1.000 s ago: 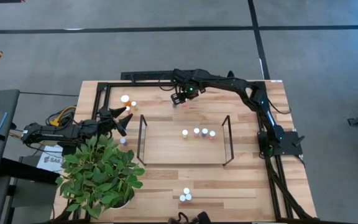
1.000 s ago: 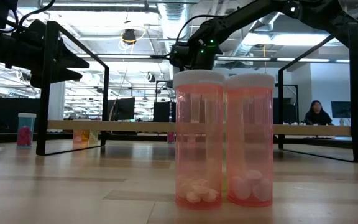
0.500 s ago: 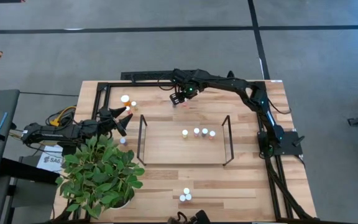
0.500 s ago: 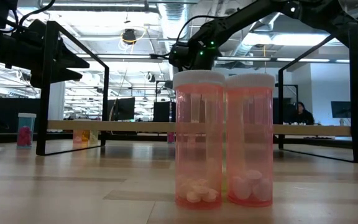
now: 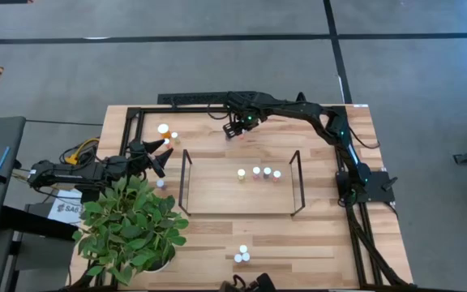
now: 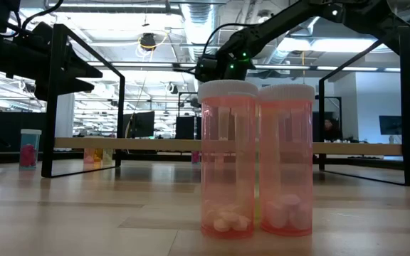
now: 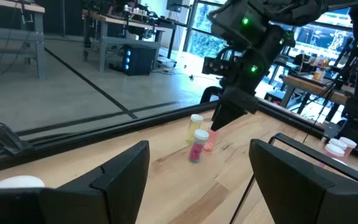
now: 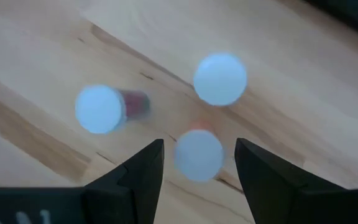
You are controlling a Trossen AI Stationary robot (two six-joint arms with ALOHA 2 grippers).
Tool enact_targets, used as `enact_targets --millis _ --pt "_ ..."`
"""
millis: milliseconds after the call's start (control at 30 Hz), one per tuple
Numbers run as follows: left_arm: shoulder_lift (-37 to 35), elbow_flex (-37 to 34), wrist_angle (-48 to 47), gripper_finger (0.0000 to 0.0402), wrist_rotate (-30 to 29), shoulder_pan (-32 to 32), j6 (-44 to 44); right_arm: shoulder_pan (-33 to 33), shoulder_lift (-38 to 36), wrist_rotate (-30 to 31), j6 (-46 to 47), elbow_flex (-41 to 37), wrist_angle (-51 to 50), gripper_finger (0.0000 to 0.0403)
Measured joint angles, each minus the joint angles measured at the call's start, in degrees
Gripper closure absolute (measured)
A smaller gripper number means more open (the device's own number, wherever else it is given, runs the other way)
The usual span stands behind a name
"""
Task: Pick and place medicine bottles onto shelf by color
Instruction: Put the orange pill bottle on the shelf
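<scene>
The right gripper (image 8: 198, 163) hangs over a group of three small medicine bottles (image 8: 199, 154) at the far edge of the table, behind the shelf (image 5: 217, 195). Its fingers are spread apart and hold nothing. One white cap, with an orange body below it, sits straight between the two fingers; this looks like the bottle chosen for picking. A second bottle, reddish (image 8: 109, 107), stands a little to one side of the fingers, and a third cap (image 8: 220, 78) is just beyond them. I judge the fingers are kept wide so they can go down around the middle cap without touching the neighbours, which are close.

Farther out, four bottles (image 5: 258, 173) already stand in a row on the shelf.

The left gripper (image 5: 157, 156) waits well apart, near the plant (image 5: 132, 227), its fingers open and empty.
</scene>
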Motion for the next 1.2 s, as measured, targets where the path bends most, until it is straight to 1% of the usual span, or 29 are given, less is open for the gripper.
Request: enact_targets --millis 467,567,833,933,1033,1200 --pt "0.00 0.00 -0.02 0.0137 0.00 0.00 0.00 -0.19 -0.07 -0.05 0.14 0.09 0.55 0.0188" --pt "0.00 0.00 0.00 0.0137 0.00 0.02 0.00 -0.12 -0.07 -0.11 0.14 0.09 0.58 0.0201" --pt "0.00 0.00 0.00 0.0137 0.00 0.00 0.00 -0.10 -0.07 -0.17 0.17 0.09 0.62 0.0252" --pt "0.00 -0.01 -0.02 0.0137 0.00 0.02 0.00 -0.10 -0.07 -0.17 0.17 0.09 0.73 0.0259" --pt "0.00 0.00 -0.02 0.0137 0.00 0.02 0.01 -0.10 -0.07 -0.16 0.19 0.09 1.10 0.0254" --pt "0.00 -0.01 -0.02 0.0137 0.00 0.00 0.00 -0.10 -0.07 -0.17 0.32 0.09 1.00 0.0223"
